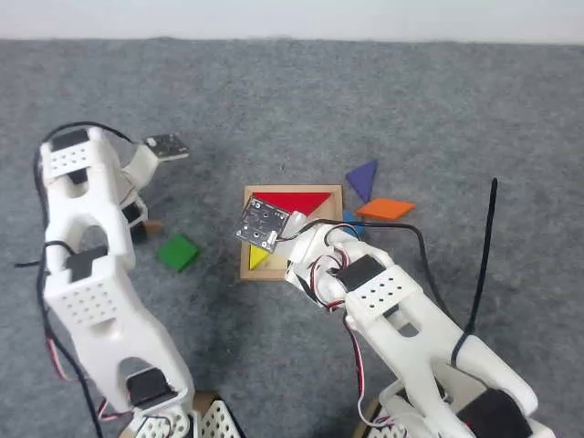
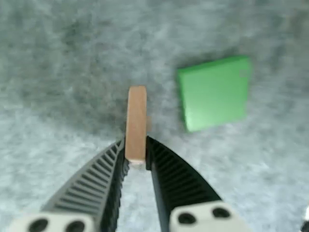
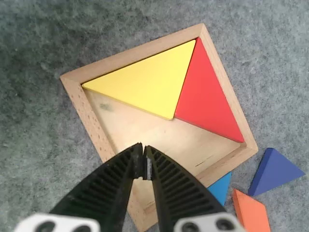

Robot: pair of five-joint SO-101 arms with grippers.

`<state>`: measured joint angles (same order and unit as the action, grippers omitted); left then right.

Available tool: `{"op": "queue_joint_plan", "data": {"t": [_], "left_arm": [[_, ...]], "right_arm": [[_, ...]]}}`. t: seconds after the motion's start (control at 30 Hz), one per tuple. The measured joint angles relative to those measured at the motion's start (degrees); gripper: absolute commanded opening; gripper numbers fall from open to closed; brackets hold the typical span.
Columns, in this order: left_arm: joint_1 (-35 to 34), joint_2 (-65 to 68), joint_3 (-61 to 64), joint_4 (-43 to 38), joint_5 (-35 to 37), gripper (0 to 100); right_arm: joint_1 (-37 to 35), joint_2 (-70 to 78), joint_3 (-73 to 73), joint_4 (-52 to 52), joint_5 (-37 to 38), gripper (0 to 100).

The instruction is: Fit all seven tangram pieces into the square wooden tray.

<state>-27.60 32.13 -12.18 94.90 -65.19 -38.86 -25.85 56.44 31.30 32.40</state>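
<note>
The square wooden tray [image 3: 77, 101] holds a large yellow triangle [image 3: 145, 84] and a large red triangle [image 3: 205, 96]; the rest of its floor is bare. My right gripper [image 3: 143, 155] hovers over that bare part, shut with nothing in it. A thin brown piece [image 2: 136, 118] stands on edge, with my left gripper [image 2: 136, 151] shut on it, just above the carpet. The green square [image 2: 214, 93] lies flat beside it. In the high view the brown piece [image 1: 153, 225] sits left of the green square [image 1: 178, 252] and the tray [image 1: 248, 196].
A purple triangle [image 1: 363, 178], an orange parallelogram [image 1: 384, 208] and a small blue piece [image 1: 351, 224] lie on the grey carpet just right of the tray. A black cable [image 1: 484, 255] rises at the right.
</note>
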Motion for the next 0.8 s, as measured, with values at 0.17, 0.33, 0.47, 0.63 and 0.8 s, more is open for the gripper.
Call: {"op": "queue_joint_plan", "data": {"t": [0.17,0.33,0.47,0.63,0.8], "left_arm": [[1.49,-10.29,1.67,2.81,0.0,1],[4.84,-18.29,9.41,3.16,0.0,1],[10.29,-23.65,14.59,3.16,0.0,1],[18.29,-28.13,19.08,3.16,0.0,1],[29.01,-28.57,27.08,-1.32,6.68,1]], "right_arm": [[0.09,0.0,0.0,0.0,0.0,0.8],[0.26,0.0,0.0,0.0,0.0,0.8],[0.26,0.0,0.0,0.0,0.0,0.7],[3.16,-2.02,0.0,0.18,-1.14,0.7],[12.66,-12.75,0.88,1.67,-12.84,0.7]]}}
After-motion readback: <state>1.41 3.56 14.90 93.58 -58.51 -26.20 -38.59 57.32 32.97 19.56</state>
